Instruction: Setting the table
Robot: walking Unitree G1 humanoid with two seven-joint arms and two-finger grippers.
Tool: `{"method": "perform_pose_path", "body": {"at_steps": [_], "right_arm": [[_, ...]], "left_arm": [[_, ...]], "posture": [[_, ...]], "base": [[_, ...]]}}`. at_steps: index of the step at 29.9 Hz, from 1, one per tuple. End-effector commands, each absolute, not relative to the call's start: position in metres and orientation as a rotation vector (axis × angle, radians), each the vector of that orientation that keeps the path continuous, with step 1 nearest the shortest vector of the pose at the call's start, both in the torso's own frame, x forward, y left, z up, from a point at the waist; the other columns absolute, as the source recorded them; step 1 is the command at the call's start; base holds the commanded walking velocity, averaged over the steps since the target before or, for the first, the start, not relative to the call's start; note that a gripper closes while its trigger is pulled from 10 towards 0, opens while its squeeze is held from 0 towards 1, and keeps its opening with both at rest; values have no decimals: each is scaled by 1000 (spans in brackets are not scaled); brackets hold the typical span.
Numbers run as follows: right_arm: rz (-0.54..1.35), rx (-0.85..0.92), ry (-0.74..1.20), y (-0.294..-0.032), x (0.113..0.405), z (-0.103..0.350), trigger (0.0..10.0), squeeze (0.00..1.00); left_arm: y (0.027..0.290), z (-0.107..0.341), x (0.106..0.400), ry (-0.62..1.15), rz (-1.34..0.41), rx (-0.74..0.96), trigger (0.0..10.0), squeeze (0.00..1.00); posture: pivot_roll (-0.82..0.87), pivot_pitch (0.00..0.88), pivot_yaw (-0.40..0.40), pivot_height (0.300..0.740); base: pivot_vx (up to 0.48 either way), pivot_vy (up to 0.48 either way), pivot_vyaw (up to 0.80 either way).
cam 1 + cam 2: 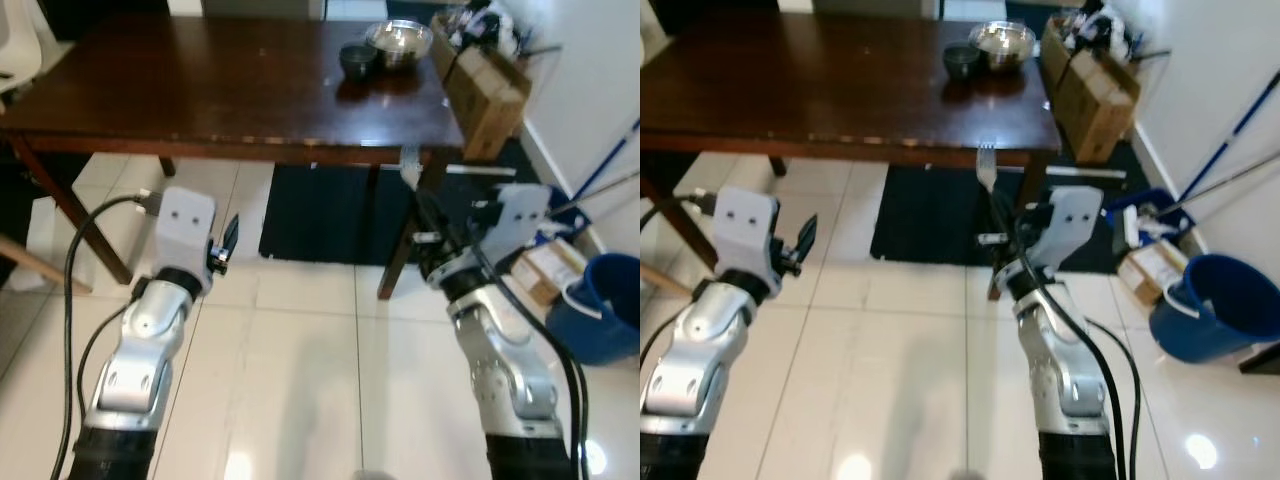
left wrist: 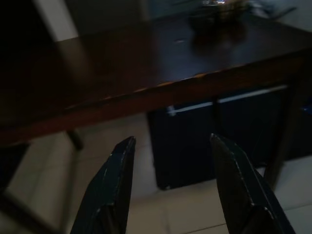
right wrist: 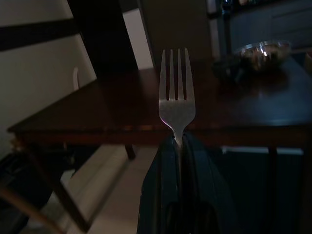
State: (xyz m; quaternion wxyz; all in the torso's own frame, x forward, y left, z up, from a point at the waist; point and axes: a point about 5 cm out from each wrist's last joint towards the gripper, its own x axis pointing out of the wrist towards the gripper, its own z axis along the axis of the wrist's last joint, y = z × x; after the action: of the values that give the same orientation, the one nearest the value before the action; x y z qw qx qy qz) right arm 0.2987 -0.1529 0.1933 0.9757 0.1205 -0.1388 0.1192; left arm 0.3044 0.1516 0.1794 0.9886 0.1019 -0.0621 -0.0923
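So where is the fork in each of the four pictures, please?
Left eye view: fork, tines up, against the table front edge, above the right gripper.
Right eye view: same fork, centre, below the table edge.
Left wrist view: not in it.
Right wrist view: centre, upright.
Shared landmark: metal bowl on the table.

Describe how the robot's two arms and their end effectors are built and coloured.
Both arms are silver metal in rounded segments with round holes, ending in dark lower sleeves. Each wrist carries a white boxy housing with two small dark dots. Black cables loop along both arms. The left end effector and the right end effector each have two long, tapering black fingers.
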Motion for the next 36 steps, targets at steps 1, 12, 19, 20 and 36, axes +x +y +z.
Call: {"method": "perform_pose_path", "body": {"at_steps": [1,12,19,20,36], "right_arm": [[221,235,-284,-157,297,193,10000,0],[318,215,-276,-148,295,193,10000,0],[360,219,-278,-144,293,194,10000,0],[360,221,-280,-144,293,195,10000,0],[391,276,-275,-147,294,197,10000,0]], "left_arm": [[150,177,304,-117,-190,212,10000,0],[150,177,304,-119,-190,213,10000,0],[150,177,304,-121,-189,214,10000,0],[150,177,305,-122,-189,214,10000,0],[150,180,305,-124,-182,217,10000,0]], "posture": [[-121,0,41,740],[-122,4,39,740],[-118,5,40,740],[-118,4,40,740],[-113,6,43,740]], "base": [[480,0,788],[480,0,788],[480,0,788],[480,0,788],[480,0,538]]}}
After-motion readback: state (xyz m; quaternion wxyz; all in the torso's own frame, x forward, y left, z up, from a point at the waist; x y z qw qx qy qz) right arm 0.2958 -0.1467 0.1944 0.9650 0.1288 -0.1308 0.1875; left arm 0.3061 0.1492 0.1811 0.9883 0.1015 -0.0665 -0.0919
